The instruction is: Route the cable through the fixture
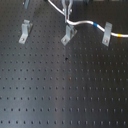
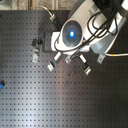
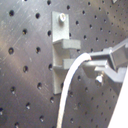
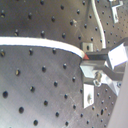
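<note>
Low front view, overhead view, two close wrist views.

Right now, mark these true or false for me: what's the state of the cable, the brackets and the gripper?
1. Three silver metal brackets stand on the black perforated board. True: left, middle, right.
2. The thin white cable has a blue band. True.
3. The cable lies loose, nothing holding it. False: the gripper holds it above the middle bracket.
4. The cable runs to the left bracket. False: it runs toward the first exterior view's right.
5. The yellow band lies beyond the right bracket. True.
</note>
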Robot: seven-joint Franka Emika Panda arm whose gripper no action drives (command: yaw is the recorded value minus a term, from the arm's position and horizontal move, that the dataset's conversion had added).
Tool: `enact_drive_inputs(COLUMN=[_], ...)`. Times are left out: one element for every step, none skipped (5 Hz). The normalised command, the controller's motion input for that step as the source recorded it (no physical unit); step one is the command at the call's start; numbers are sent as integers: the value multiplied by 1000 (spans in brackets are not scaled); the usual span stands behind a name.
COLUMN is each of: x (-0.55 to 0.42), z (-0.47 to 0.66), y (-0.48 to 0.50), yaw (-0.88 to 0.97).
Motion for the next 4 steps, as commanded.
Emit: enact_drive_inputs(x=[31,35,8,65], z=[-411,-415,-386,-329], y=[-123,-24,0,-21], yaw=[0,37,0,-303])
